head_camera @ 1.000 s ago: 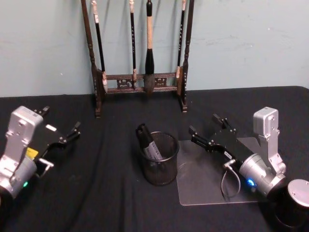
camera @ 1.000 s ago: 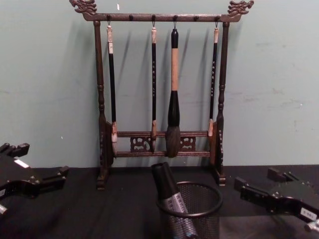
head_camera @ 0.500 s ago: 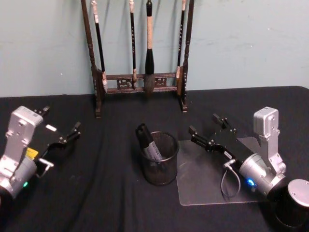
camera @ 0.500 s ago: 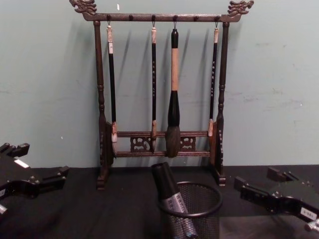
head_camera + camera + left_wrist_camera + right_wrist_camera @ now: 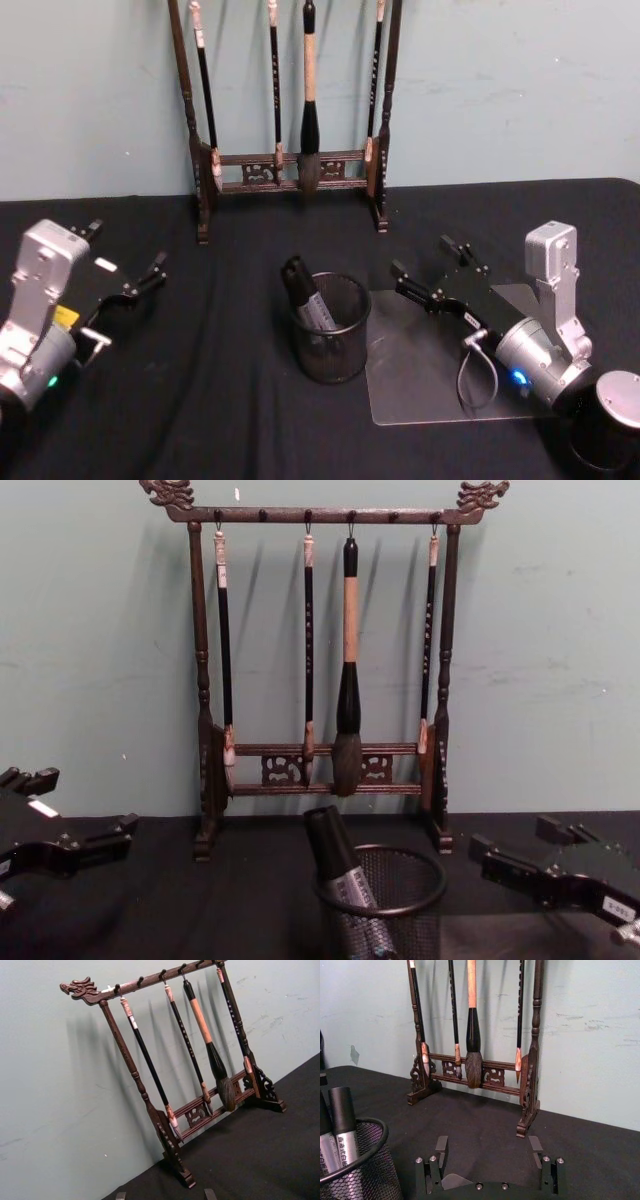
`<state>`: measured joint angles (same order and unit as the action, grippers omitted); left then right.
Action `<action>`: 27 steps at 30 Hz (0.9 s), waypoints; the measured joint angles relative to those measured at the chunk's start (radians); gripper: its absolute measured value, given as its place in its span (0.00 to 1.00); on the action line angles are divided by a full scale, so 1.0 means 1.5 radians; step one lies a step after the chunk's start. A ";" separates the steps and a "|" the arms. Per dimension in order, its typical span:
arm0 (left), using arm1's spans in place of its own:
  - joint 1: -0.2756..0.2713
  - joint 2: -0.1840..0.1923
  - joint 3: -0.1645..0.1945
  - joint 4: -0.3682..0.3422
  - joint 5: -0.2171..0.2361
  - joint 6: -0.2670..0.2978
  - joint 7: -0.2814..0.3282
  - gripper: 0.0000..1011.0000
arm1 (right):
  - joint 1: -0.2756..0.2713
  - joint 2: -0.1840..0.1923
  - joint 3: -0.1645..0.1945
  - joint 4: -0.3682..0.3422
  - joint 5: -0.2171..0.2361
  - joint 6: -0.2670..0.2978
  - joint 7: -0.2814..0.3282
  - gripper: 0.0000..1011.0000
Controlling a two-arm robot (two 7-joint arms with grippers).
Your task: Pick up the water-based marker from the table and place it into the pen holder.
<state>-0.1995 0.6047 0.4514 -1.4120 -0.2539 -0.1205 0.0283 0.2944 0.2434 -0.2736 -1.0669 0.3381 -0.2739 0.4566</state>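
The water-based marker [image 5: 305,292] stood inside the pen holder [image 5: 331,330], leaning toward the robot's left, its black cap clear of the rim and its grey-silver barrel with printed label showing through the mesh. In the right wrist view two capped markers seemed to sit side by side in the cup [image 5: 355,1165]. The holder was a small round black wire-mesh cup with a solid rim, upright near the middle of the table [image 5: 220,400].

The table wore a black cloth. Just beside the holder on the robot's right lay a clear plastic sheet [image 5: 425,385], flat, and a round grey-topped object [image 5: 612,415] stood at the near right corner. The right gripper [image 5: 433,270] hung over that sheet with its fingers spread apart and nothing between them, near the holder but not touching it. The left gripper [image 5: 125,262] hovered well apart on the left side, likewise spread wide and empty.

Bare cloth lay between the left gripper and the holder, and more behind the holder. Farther back, by the table's rear edge, stood a dark wooden brush rack [image 5: 318,680] with four calligraphy brushes [image 5: 348,670] hanging from its top bar. Behind it rose a pale green wall [image 5: 540,660].
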 joint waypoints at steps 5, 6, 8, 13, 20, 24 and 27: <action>0.000 0.000 0.000 0.000 0.000 0.000 0.000 1.00 | 0.000 0.000 0.000 0.000 0.000 0.000 0.000 0.99; 0.000 0.000 0.000 0.000 0.000 0.000 0.000 1.00 | 0.000 0.000 0.000 0.000 0.000 0.000 0.000 0.99; 0.000 0.000 0.000 0.000 0.000 0.000 0.000 1.00 | 0.000 0.000 0.000 0.000 0.000 0.000 0.000 0.99; 0.000 0.000 0.000 0.000 0.000 0.000 0.000 1.00 | 0.000 0.000 0.000 0.000 0.000 0.000 0.000 0.99; 0.000 0.000 0.000 0.000 0.000 0.000 0.000 1.00 | 0.000 0.000 0.000 0.000 0.000 0.000 0.000 0.99; 0.000 0.000 0.000 0.000 0.000 0.000 0.000 1.00 | 0.000 0.000 0.000 0.000 0.000 0.000 0.000 0.99; 0.000 0.000 0.000 0.000 0.000 0.000 0.000 1.00 | 0.000 0.000 0.000 0.000 0.000 0.000 0.000 0.99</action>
<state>-0.1995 0.6047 0.4514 -1.4120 -0.2539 -0.1205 0.0283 0.2944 0.2434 -0.2736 -1.0669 0.3381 -0.2739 0.4565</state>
